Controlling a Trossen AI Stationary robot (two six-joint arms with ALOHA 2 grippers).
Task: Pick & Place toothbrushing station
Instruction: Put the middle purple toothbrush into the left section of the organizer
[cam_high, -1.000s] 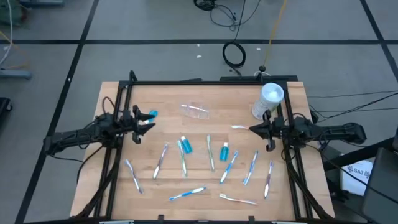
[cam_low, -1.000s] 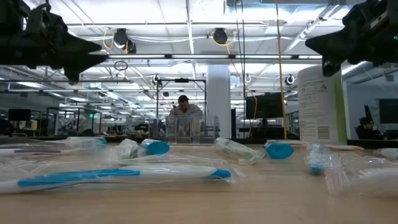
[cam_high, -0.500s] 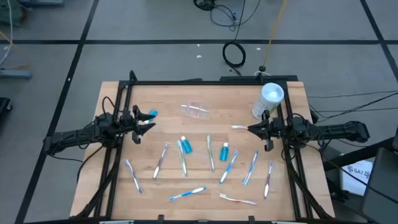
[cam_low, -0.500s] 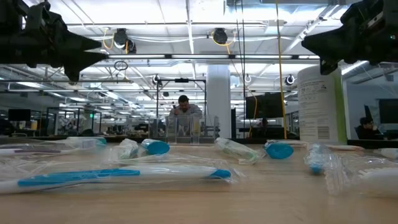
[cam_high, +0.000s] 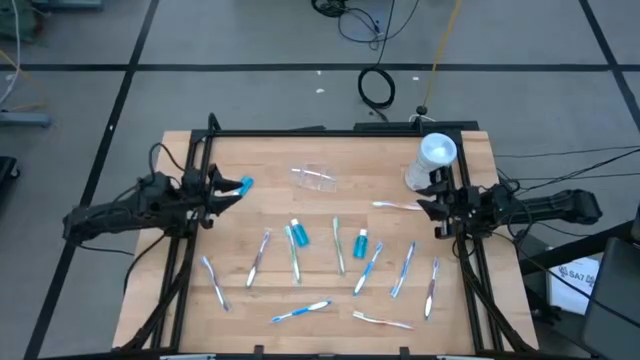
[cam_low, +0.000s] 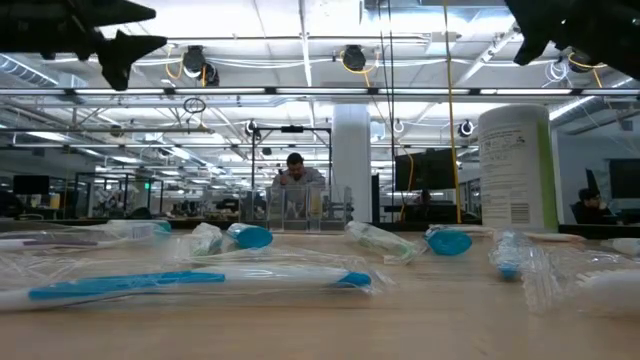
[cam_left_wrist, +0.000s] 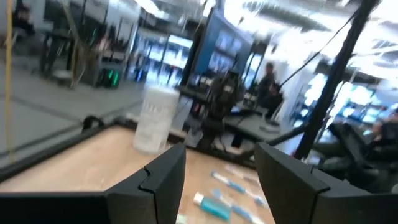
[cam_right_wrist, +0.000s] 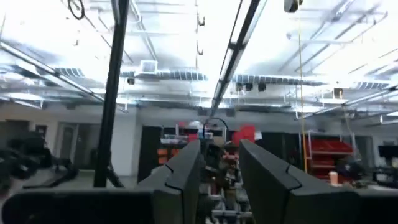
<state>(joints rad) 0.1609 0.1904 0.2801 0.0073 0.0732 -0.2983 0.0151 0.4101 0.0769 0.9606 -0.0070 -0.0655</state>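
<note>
Several slim toothbrushes (cam_high: 338, 246) lie flat and scattered over the near half of the wooden table (cam_high: 270, 150). Two teal toothpaste tubes (cam_high: 297, 234) (cam_high: 361, 241) lie among them. The clear holder stands upright near the middle. A small teal piece (cam_high: 245, 185) lies just ahead of my left gripper (cam_high: 228, 193), which hangs open and empty above the table's left side; its fingers also show in the left wrist view (cam_left_wrist: 221, 171). My right gripper (cam_high: 427, 208) hangs open and empty above the right side, tipped upward (cam_right_wrist: 221, 168).
A tall white canister (cam_high: 432, 160) stands at the far right, just beyond my right gripper. A black frame (cam_high: 330, 131) runs along the table's far edge and down both sides. One toothbrush (cam_high: 395, 205) lies just left of my right gripper.
Both grippers have risen. They have hardly moved sideways. The things on the table have stayed where they were.
</note>
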